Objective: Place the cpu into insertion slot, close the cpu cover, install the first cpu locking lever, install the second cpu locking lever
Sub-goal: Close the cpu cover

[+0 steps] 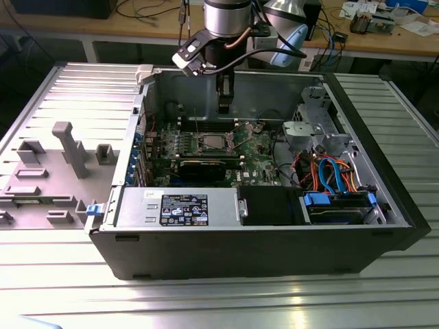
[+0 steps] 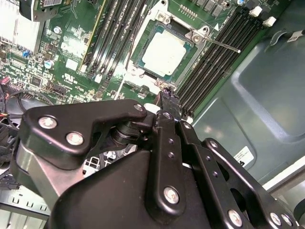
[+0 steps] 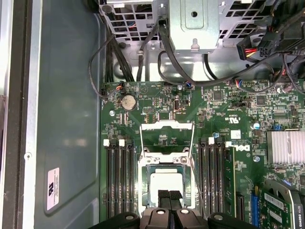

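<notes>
Cpu (image 1: 214, 142) sits in insertion slot (image 3: 151, 168), near the exterior view's centre. Cpu cover (image 3: 167, 130) is open. Pincer (image 2: 167, 94) tips are together, empty, beside the slot. Risk: a misaligned descent scrapes the chip or snags the cover.

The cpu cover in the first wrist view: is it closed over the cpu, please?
No, the cpu cover stands swung open, away from the insertion slot, leaving the cpu bare.

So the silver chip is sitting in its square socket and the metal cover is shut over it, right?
Not quite. The cpu does sit in the insertion slot, but the cpu cover is flipped open, beside the slot rather than over the chip. The first wrist view shows it.
</notes>
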